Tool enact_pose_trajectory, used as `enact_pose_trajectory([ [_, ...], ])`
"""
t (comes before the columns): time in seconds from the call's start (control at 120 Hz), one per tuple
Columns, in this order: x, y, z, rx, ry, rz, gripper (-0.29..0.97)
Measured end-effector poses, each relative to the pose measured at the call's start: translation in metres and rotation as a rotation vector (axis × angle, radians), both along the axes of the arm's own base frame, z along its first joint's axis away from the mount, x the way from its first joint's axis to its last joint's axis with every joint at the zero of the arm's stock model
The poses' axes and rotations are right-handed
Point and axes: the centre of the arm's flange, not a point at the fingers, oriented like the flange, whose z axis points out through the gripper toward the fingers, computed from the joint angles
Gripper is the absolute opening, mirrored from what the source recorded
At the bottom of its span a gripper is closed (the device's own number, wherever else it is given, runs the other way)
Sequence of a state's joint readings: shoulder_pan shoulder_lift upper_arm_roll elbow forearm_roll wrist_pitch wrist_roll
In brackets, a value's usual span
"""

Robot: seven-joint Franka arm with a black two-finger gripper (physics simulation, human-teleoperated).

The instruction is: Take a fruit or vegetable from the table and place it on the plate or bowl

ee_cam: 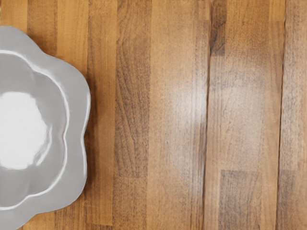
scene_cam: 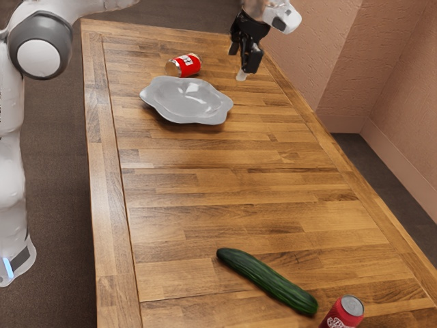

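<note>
A dark green cucumber [scene_cam: 266, 280] lies on the wooden table near the front edge, toward the exterior view's right. A grey scalloped plate [scene_cam: 186, 100] rests at the far end of the table, with nothing on it. My gripper [scene_cam: 243, 65] hangs in the air at the far end, to the exterior view's right of the plate and well away from the cucumber. It is open and holds nothing. In the wrist view the plate [ee_cam: 38, 129] lies off to one side of my hand, with bare wood beneath me.
A red can [scene_cam: 184, 65] lies on its side just behind the plate. Another red can [scene_cam: 343, 314] stands upright at the front corner, close to the cucumber's end. The table's right edge [scene_cam: 328, 147] runs along a pink wall.
</note>
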State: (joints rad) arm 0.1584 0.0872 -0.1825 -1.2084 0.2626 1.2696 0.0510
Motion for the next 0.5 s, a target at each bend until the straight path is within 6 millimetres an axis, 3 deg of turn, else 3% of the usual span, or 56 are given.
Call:
enact_pose_trajectory([
  [0.042,0.016,-0.018,-0.022,-0.008,0.029,-0.041,0.68],
  [0.083,0.025,-0.023,-0.035,-0.016,0.040,-0.055,0.68],
  [0.25,0.037,-0.050,-0.047,-0.044,0.035,-0.118,0.68],
  [0.325,0.045,-0.061,-0.064,-0.076,0.062,-0.138,0.68],
  [0.433,0.046,-0.113,-0.074,-0.054,0.076,-0.238,0.68],
  [0.5,0.061,-0.138,-0.101,-0.042,0.100,-0.303,0.68],
])
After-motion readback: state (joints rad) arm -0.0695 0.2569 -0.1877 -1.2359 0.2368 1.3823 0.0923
